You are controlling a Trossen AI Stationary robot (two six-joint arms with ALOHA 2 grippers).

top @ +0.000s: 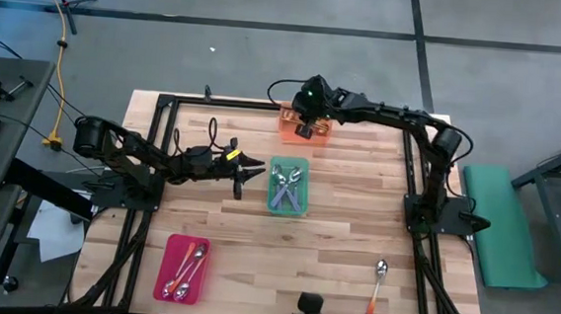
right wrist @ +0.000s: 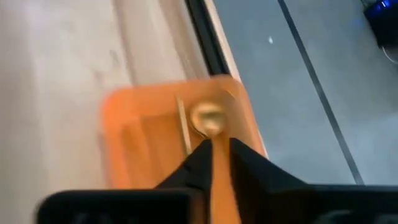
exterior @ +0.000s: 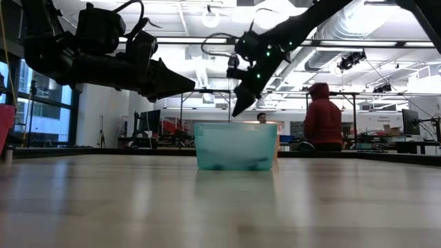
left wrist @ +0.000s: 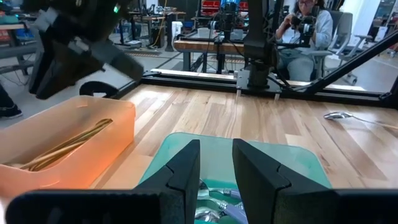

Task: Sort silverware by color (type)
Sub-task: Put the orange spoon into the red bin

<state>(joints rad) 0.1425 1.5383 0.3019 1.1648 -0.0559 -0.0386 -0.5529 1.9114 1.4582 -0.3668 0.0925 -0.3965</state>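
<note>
The right gripper (right wrist: 216, 163) hangs above the orange tray (top: 304, 127) at the far edge of the desk (top: 354, 231). Its fingers (right wrist: 196, 165) stand a narrow slit apart, with a gold spoon (right wrist: 207, 118) lying in the tray directly beyond the tips; whether the fingers touch it cannot be told. A second thin gold handle lies beside that spoon.

The left gripper (top: 250, 171) hovers just beside the green tray (top: 288, 185) near the middle of the desk. Its fingers (left wrist: 180, 171) are narrowly parted and hold nothing.

Silverware location:
- Green tray: several spoons (top: 284, 189) with shiny bowls and purple-blue handles.
- Red tray (top: 182, 268), near the near-left corner: spoons with orange handles (top: 186, 265).
- Bare desk, toward the near-right corner: one spoon with a shiny bowl and orange handle (top: 378, 283).

The desk is light wood planking inside a black frame. The floor around it is grey. Beyond the far edge, the low view shows a person in a red hooded top (exterior: 322, 114) among workbenches under a white ceiling.
</note>
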